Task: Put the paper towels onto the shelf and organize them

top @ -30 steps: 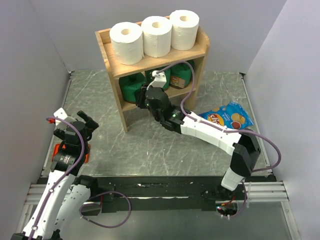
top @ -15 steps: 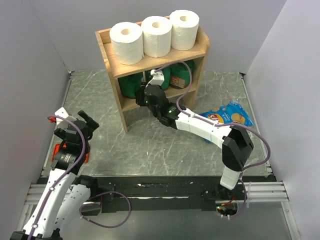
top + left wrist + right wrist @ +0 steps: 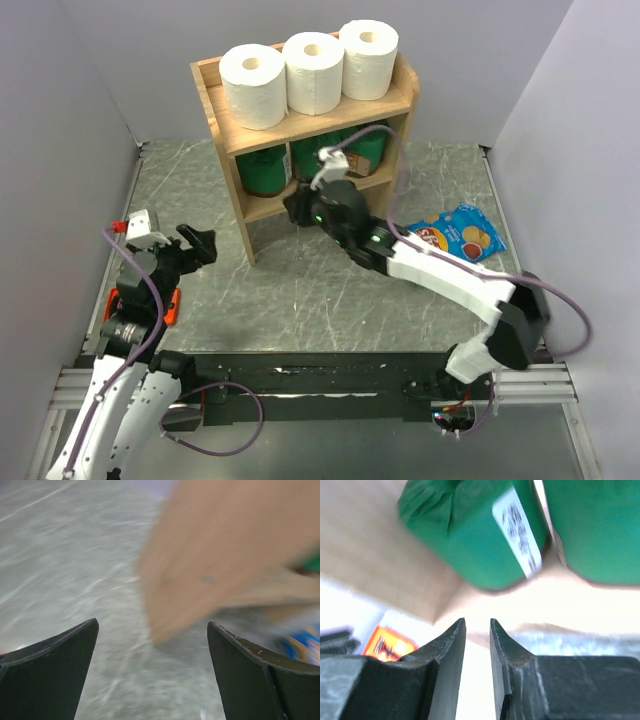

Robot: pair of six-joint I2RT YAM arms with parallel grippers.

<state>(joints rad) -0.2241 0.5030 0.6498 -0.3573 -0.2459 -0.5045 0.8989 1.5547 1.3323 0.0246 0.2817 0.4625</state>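
Three white paper towels (image 3: 253, 85), (image 3: 314, 72), (image 3: 367, 58) stand upright in a row on the top tier of the wooden shelf (image 3: 330, 122). My right gripper (image 3: 298, 207) is at the front of the lower tier, pointing left. In the right wrist view its jaws (image 3: 476, 622) are nearly together with nothing between them, below the green packages (image 3: 470, 530). My left gripper (image 3: 203, 243) hovers left of the shelf's front leg. In the left wrist view it (image 3: 152, 625) is wide open and empty, facing the blurred shelf side (image 3: 215, 555).
Green packages (image 3: 265, 172), (image 3: 365, 150) fill the lower tier. A blue chips bag (image 3: 455, 232) lies on the grey table right of the shelf. An orange object (image 3: 170, 305) sits by the left arm. Grey walls close in both sides.
My left gripper has moved up and right toward the shelf. My right arm's elbow has swung out to the right, with its gripper still at the lower tier.
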